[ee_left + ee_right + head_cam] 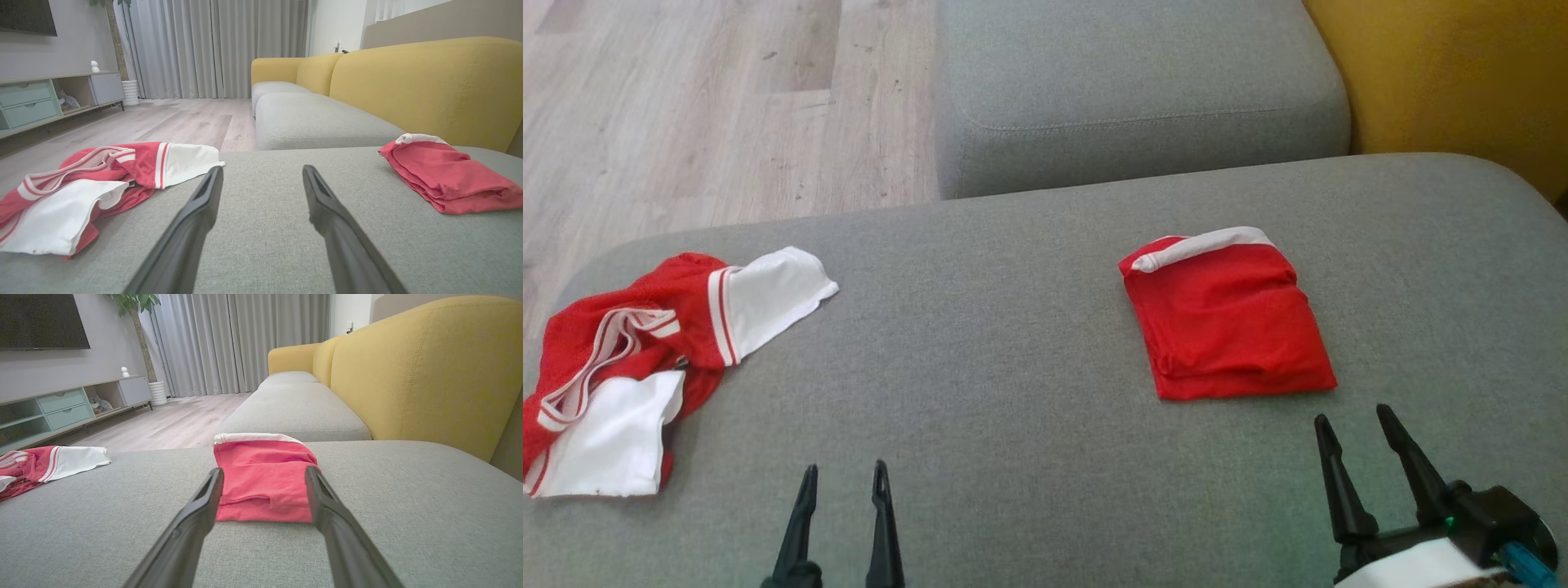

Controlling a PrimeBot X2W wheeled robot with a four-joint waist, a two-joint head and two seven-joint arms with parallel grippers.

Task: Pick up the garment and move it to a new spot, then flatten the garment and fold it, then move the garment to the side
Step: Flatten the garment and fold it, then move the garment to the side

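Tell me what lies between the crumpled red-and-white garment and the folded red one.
Only bare grey cushion lies between the crumpled garment and the folded garment, as the head view shows.

No lettering, label, brand mark, number or sign can be read in any view. The folded red garment shows plain cloth with a white band, and the crumpled red-and-white garment shows stripes alone.

The head camera looked down on the grey cushion from above. Both wrist cameras lay low over it, facing far; all three shared the folded garment.
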